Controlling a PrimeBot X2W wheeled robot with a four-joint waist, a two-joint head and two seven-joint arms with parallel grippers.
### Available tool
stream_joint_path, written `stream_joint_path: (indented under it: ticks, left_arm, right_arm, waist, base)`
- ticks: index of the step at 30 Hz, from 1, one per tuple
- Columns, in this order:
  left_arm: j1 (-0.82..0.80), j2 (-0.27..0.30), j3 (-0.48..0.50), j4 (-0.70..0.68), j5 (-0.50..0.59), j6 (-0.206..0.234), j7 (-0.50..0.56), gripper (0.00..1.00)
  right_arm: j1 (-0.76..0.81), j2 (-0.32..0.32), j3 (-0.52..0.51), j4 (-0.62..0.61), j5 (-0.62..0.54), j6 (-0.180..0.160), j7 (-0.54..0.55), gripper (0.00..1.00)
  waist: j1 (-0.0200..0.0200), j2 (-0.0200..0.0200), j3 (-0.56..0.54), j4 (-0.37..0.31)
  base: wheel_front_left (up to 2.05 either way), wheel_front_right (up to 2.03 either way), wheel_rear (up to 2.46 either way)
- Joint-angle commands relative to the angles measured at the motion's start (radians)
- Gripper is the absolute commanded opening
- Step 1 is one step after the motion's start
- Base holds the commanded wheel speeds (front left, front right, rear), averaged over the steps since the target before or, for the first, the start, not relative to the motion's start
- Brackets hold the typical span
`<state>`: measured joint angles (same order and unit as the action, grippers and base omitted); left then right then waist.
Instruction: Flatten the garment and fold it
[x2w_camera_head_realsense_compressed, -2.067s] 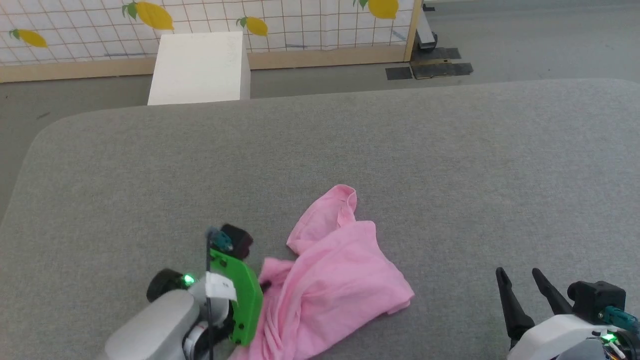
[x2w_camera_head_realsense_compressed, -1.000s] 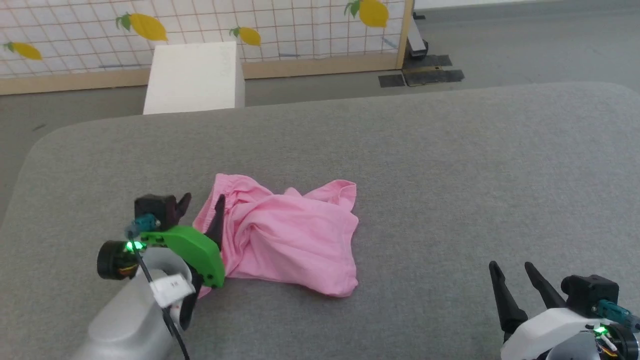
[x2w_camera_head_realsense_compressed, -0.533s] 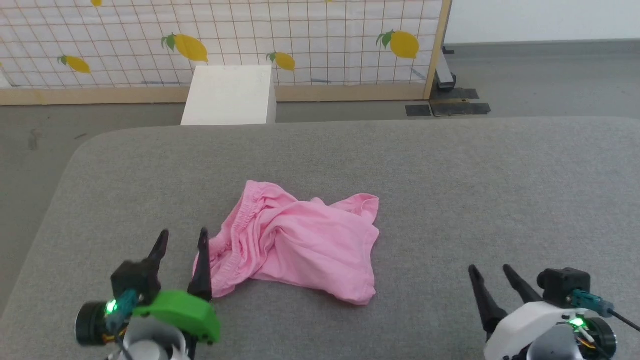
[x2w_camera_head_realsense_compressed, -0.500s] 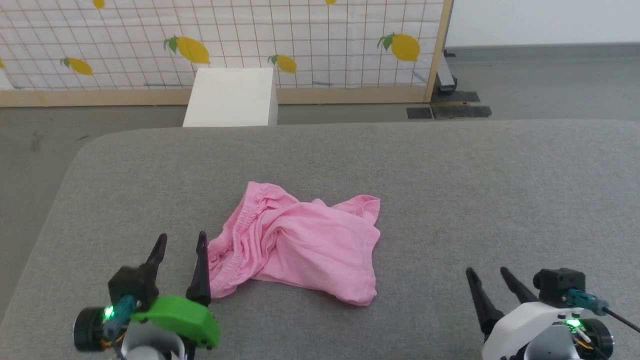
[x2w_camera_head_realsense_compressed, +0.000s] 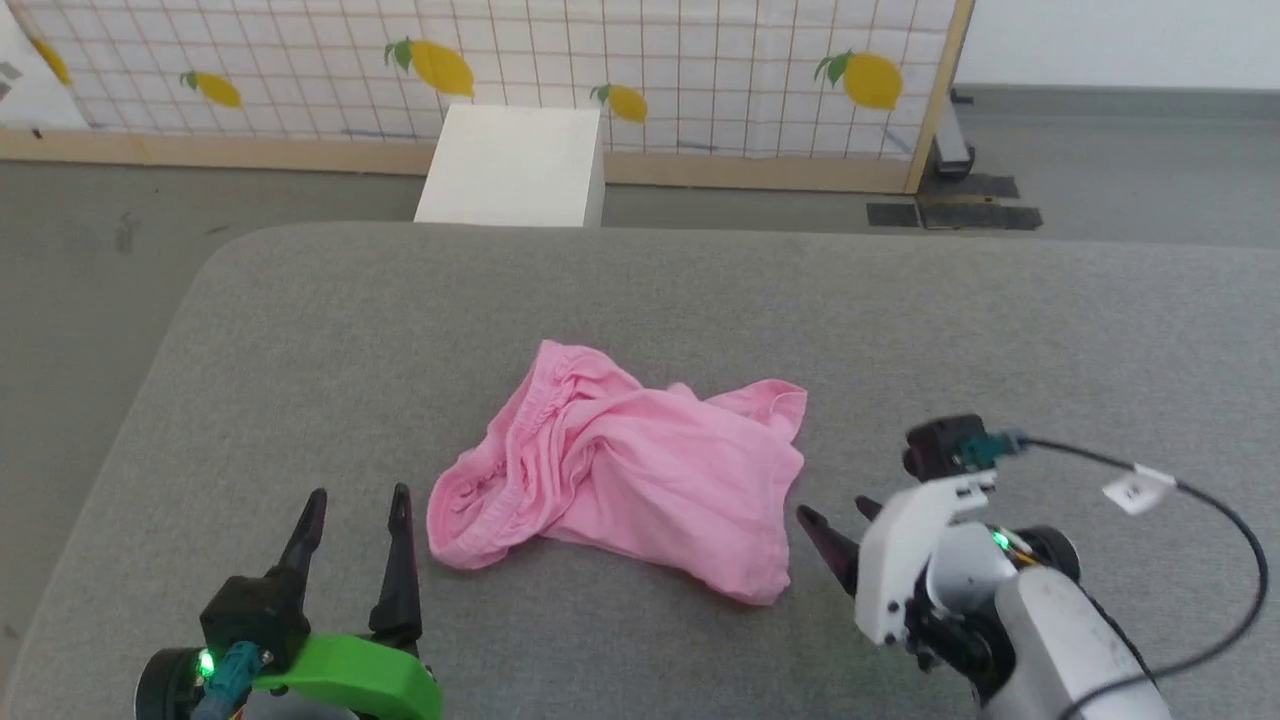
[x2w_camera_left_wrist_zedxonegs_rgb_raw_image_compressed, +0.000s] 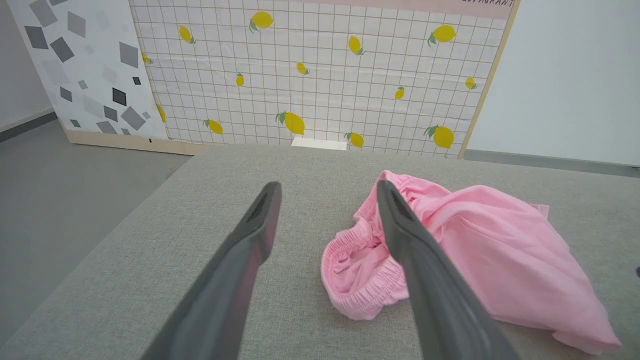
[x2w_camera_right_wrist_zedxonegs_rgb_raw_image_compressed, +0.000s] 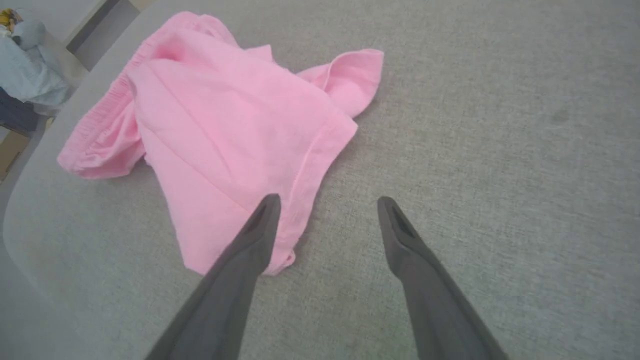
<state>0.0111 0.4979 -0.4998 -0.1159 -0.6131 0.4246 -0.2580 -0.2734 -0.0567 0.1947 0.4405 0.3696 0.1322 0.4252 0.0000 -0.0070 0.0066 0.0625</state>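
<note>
So, barely off the starting line here: the garment (x2w_camera_head_realsense_compressed: 630, 470) sits in a crumpled pink heap around the middle of the grey padded surface (x2w_camera_head_realsense_compressed: 900, 300), bunched and doubled over itself, nothing flattened and no fold made, so basically the whole job is left. My left gripper (x2w_camera_head_realsense_compressed: 359, 492) hangs at about 7 o'clock from the heap, fingers spread wide with nothing between them, just beside the gathered hem (x2w_camera_head_realsense_compressed: 470, 505) that curls out on the 8 o'clock side. My right gripper (x2w_camera_head_realsense_compressed: 833, 510) is at 4 o'clock, also wide apart and empty, tips close to the near corner (x2w_camera_head_realsense_compressed: 760, 590); in the right wrist view one finger overlaps that hemmed edge, but I can't tell if it's actually touching. Room-wise I'm pretty comfy: loads of bare surface toward 12 and 3 o'clock to spread the cloth into. I'd guess the tighter side is 9 to 10 o'clock, where the surface rounds off to the floor, and the far edge at 12 has a white box (x2w_camera_head_realsense_compressed: 515, 165) right behind it.
</note>
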Motion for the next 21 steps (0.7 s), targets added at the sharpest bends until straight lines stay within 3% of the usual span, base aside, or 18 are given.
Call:
stream_joint_path:
  ticks: [1, 10, 11, 12, 13, 14, 21]
  left_arm:
    - [-0.011, -0.006, 0.000, -0.004, 0.010, 0.001, -0.004, 1.00]
    - [-0.054, -0.043, 0.002, 0.010, 0.023, -0.028, -0.004, 1.00]
    - [-0.054, -0.047, 0.003, 0.015, 0.024, -0.032, -0.004, 1.00]
    - [-0.053, -0.051, 0.003, 0.020, 0.025, -0.035, -0.004, 1.00]
    - [-0.053, -0.055, 0.005, 0.025, 0.027, -0.038, -0.004, 1.00]
    - [-0.052, -0.059, 0.007, 0.027, 0.029, -0.040, -0.004, 1.00]
    - [-0.038, -0.068, 0.024, 0.045, 0.035, -0.055, -0.004, 1.00]
  right_arm:
    - [-0.047, -0.008, 0.021, 0.033, 0.016, -0.002, 0.023, 1.00]
    - [-0.192, -0.028, 0.183, 0.264, 0.114, -0.002, 0.170, 1.00]
    - [-0.191, -0.029, 0.207, 0.287, 0.129, -0.002, 0.194, 0.95]
    - [-0.188, -0.028, 0.223, 0.301, 0.148, -0.002, 0.211, 0.66]
    - [-0.185, -0.028, 0.243, 0.311, 0.167, -0.002, 0.225, 0.28]
    - [-0.183, -0.032, 0.261, 0.316, 0.180, -0.002, 0.226, 0.00]
    - [-0.214, -0.083, 0.291, 0.262, 0.237, -0.002, 0.106, 0.00]
  waist:
    - [0.0000, 0.0070, 0.030, 0.029]
    - [0.0000, 0.0070, 0.089, 0.084]
    - [0.0000, 0.0070, 0.090, 0.089]
    - [0.0000, 0.0070, 0.092, 0.093]
    - [0.0000, 0.0070, 0.093, 0.095]
    - [0.0000, 0.0070, 0.094, 0.097]
    - [0.0000, 0.0070, 0.083, 0.077]
  base:
    - [0.00, 0.00, 0.00]
    - [0.00, 0.00, 0.00]
    - [0.00, 0.00, 0.00]
    - [0.00, 0.00, 0.00]
    - [0.00, 0.00, 0.00]
    - [0.00, 0.00, 0.00]
    - [0.00, 0.00, 0.00]
